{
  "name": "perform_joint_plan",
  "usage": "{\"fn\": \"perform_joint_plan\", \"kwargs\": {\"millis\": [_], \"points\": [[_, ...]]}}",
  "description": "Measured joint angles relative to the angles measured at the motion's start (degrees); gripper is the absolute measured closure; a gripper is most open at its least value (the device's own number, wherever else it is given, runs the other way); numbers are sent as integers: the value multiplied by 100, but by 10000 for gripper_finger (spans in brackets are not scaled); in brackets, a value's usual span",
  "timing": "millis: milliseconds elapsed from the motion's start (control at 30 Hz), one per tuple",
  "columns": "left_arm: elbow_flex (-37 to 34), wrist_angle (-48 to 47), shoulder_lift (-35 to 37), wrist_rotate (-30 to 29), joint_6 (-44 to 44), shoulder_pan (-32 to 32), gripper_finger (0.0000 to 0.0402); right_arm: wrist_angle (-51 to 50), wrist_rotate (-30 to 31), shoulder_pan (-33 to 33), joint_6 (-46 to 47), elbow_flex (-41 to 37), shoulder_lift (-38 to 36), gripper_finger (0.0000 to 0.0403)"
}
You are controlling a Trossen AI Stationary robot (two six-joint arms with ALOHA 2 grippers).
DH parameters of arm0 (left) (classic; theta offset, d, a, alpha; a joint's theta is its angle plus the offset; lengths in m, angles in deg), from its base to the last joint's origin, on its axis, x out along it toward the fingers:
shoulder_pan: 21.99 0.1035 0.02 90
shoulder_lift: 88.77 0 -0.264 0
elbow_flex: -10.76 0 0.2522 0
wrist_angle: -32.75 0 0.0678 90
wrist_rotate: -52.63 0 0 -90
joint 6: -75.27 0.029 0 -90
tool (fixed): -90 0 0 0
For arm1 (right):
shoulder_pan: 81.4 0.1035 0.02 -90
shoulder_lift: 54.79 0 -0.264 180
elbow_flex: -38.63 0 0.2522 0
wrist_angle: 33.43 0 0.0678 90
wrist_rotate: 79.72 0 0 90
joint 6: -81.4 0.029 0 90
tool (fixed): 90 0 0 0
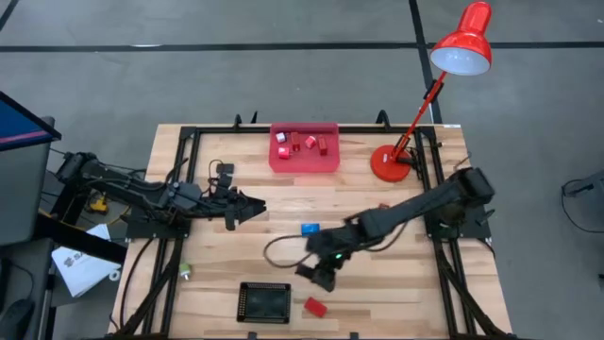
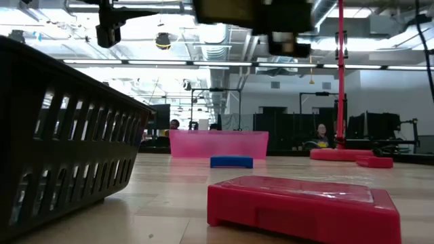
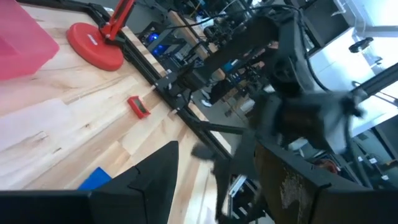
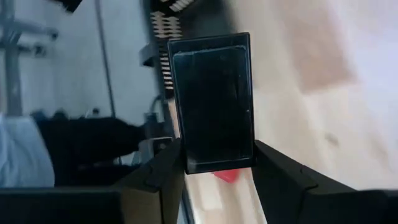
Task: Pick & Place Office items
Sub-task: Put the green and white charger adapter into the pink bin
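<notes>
Right gripper [image 4: 214,171] clamped on a black rectangular item [image 4: 212,102] above the near centre of the wooden table [image 1: 377,302].
The left gripper [image 1: 253,209] waited left of centre; its fingers were part open. A blue block [image 1: 310,229] lay mid-table, a red block [image 1: 315,306] near the black basket [image 1: 264,302], red pieces in the far pink tray [image 1: 304,161]. The red lamp [image 1: 394,162] stood far right. An open workshop lay beyond.

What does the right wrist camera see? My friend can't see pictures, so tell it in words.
The right gripper holds a flat black rectangle upright between its jaws, above the wooden table. A small red piece peeks out below it.
</notes>
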State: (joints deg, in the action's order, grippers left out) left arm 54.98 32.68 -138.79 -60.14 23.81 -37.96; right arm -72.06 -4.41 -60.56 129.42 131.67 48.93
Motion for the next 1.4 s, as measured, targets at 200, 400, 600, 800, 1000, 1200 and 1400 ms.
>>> {"fn": "perform_joint_plan", "kwargs": {"millis": [200, 400, 600, 800, 1000, 1200, 1400], "points": [[0, -737, 7, -349, 6, 42, 198, -510, -489, 17, -742, 1250, 1018, 243], [0, -1622, 15, -935, -134, 319, 198, -434, -648, -9, -980, 1779, 1456, 242], [-2, -1875, 15, -940, 89, 804, 198, -242, -949, -14, -1049, 2338, 2126, 242], [-2, -1877, 15, -937, 184, 1087, 198, -189, -1063, -39, -1142, 3080, 2763, 242], [-2, -1877, 15, -876, 262, 1123, 198, -468, -1097, -84, -1280, 3454, 3087, 242], [-2, -1875, 15, -874, 275, 1123, 198, -470, -1075, -114, -1332, 3484, 2993, 245], [-2, -1880, 15, -872, 280, 1123, 198, -1143, -1072, -127, -1269, 3472, 2976, 245]]}}
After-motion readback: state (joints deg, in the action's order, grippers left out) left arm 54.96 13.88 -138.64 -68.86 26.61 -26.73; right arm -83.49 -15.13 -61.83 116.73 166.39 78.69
